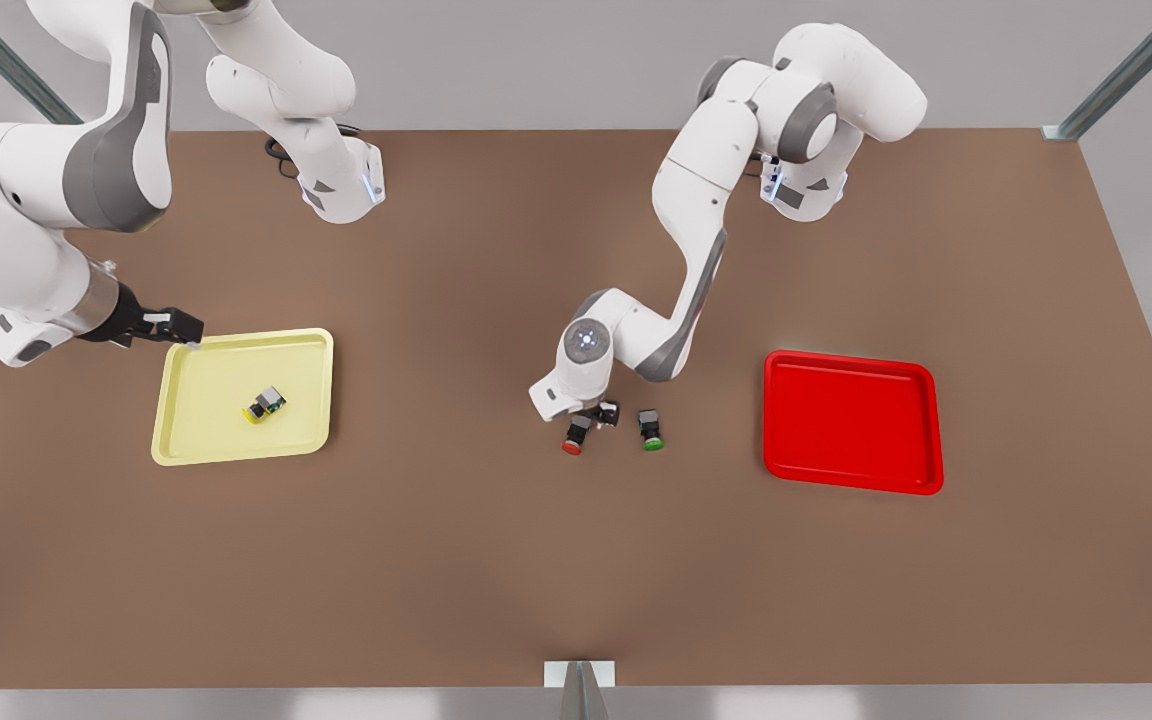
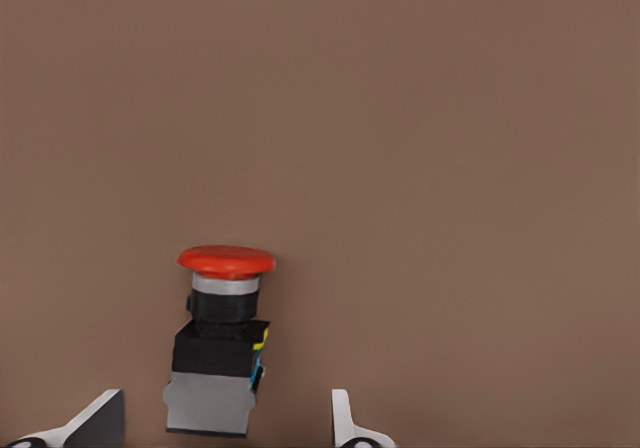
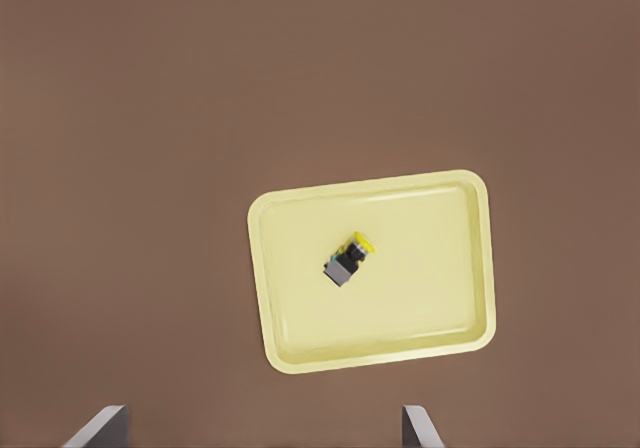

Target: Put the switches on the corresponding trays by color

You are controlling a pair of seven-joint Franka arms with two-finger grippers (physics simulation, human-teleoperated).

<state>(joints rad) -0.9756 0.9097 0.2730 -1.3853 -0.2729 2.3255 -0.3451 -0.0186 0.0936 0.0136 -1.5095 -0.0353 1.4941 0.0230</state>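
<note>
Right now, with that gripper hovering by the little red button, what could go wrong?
The left gripper is open around the red switch, which lies on its side, tilted between the fingers; closing could twist it or squeeze it out.

The green switch lies close beside it, so a sideways move might knock it.

The red tray is some way off, so a poor grip could drop the switch. The right gripper waits near the yellow tray, open.

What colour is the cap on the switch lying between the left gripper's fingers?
Red; the red-capped switch shows best in the left wrist view.
</note>
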